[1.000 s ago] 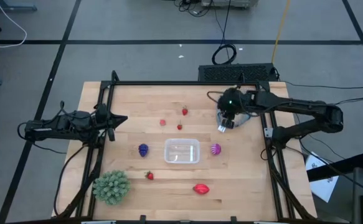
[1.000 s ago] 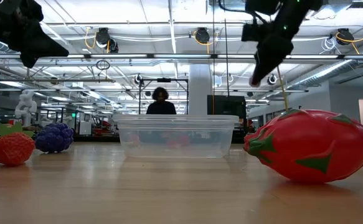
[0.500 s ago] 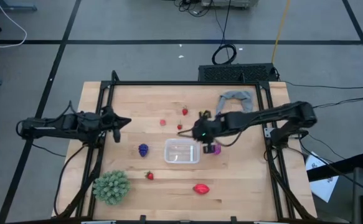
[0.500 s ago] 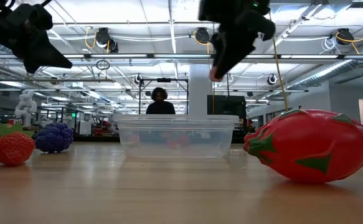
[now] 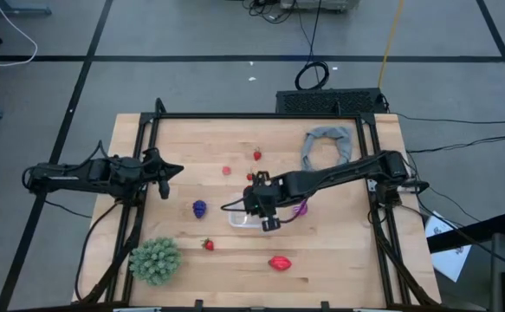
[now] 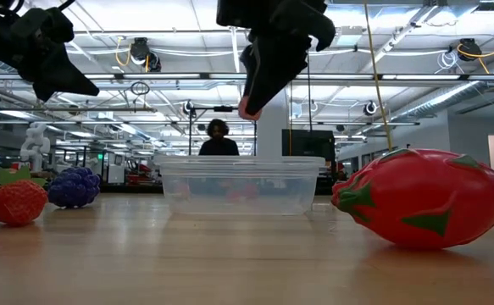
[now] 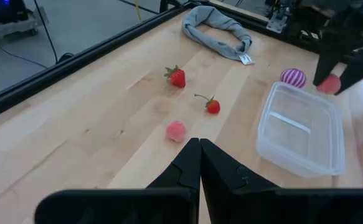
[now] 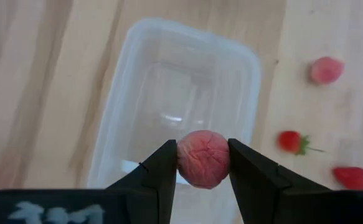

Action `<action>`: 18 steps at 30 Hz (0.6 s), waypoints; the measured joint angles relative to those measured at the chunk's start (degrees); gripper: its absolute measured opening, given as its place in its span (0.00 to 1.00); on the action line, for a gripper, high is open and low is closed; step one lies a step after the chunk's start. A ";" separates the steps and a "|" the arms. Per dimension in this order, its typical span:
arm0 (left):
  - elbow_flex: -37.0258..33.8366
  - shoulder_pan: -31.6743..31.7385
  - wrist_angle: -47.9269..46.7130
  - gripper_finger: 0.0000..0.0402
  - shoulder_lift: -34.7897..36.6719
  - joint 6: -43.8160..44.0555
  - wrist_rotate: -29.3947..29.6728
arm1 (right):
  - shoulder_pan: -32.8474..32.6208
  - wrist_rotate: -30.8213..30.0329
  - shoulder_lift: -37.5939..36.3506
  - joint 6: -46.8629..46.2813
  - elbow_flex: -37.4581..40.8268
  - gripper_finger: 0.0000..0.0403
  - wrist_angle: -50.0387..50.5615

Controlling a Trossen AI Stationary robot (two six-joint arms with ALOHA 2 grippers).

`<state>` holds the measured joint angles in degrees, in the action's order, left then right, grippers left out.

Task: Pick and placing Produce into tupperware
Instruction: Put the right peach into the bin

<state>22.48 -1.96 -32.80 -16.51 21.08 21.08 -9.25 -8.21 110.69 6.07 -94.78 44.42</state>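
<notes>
Right pincer (image 8: pixel 203 163), clamped on a pink fruit (image 8: pixel 203 158), now swung in from the tabletop's right edge to hang above the tub (image 5: pixel 239 218) near the tabletop's middle. Ready for a drop, by the look of it. Left pincer (image 7: pixel 200 163) shut and empty at the left edge.

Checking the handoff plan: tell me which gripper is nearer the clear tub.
Right. The right gripper hangs directly over the clear tub, clamped on a pink fruit. The left gripper waits shut by the table's left rail, well away from it.
</notes>
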 joint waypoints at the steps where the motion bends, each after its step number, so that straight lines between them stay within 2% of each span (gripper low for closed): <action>1: 0.00 0.00 0.00 0.02 0.02 -0.20 0.00 | -0.14 0.30 0.34 -0.43 0.00 0.31 0.01; 8: 0.00 0.00 0.00 0.02 0.00 -0.35 0.00 | -0.61 1.78 1.75 -2.63 0.02 0.31 0.24; 11: 0.00 0.00 0.00 0.02 0.00 -0.35 0.01 | -0.53 3.86 1.80 -2.85 1.82 0.31 -1.28; 18: 0.00 0.00 -0.01 0.02 0.00 -1.12 0.01 | 1.33 4.07 1.78 -3.69 4.79 0.31 -3.45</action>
<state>22.48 -1.96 -32.80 -16.51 19.97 21.09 -7.93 -4.14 112.47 2.38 -89.99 40.97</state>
